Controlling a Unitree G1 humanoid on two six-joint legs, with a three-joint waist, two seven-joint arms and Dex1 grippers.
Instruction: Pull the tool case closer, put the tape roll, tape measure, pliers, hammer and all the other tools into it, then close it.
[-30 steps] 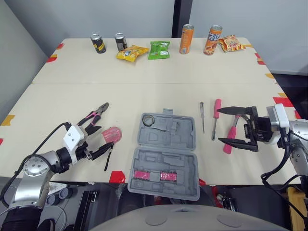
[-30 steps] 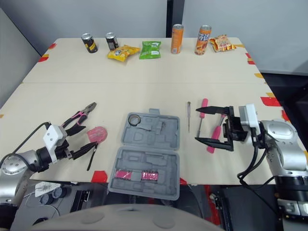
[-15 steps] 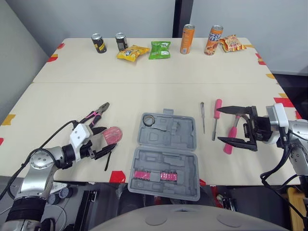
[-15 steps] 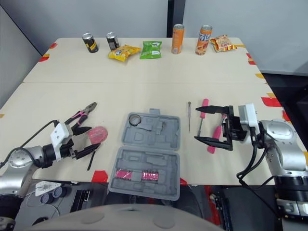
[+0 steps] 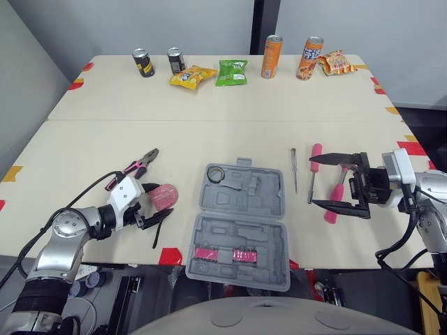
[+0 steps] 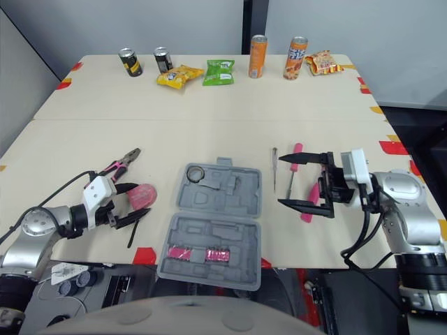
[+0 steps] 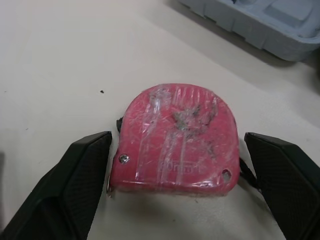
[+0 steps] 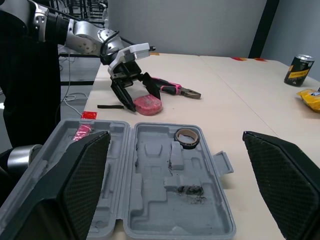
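The grey tool case [image 5: 237, 225] lies open at the table's near middle, with the tape roll [image 5: 215, 174] in its far left corner and pink pieces [image 5: 234, 255] in its near half. The pink tape measure [image 7: 177, 137] lies left of the case, between the fingers [image 7: 80, 175] of my open left gripper [image 5: 160, 202]. Pink-handled pliers [image 5: 140, 165] lie just beyond it. Right of the case are a thin screwdriver [image 5: 293, 168], a pink screwdriver [image 5: 315, 164] and a pink-handled hammer [image 5: 334, 200]. My right gripper [image 5: 313, 181] stands wide open over them.
A thin black strip [image 5: 158, 233] lies near the left gripper by the front edge. Along the far edge stand two dark cans [image 5: 142, 62], two orange cans [image 5: 271, 56] and snack bags [image 5: 230, 72]. Red tape marks [image 5: 170, 256] dot the table's edges.
My left gripper has moved forward until its open fingers stand either side of the tape measure. The right gripper has shifted slightly toward the case.
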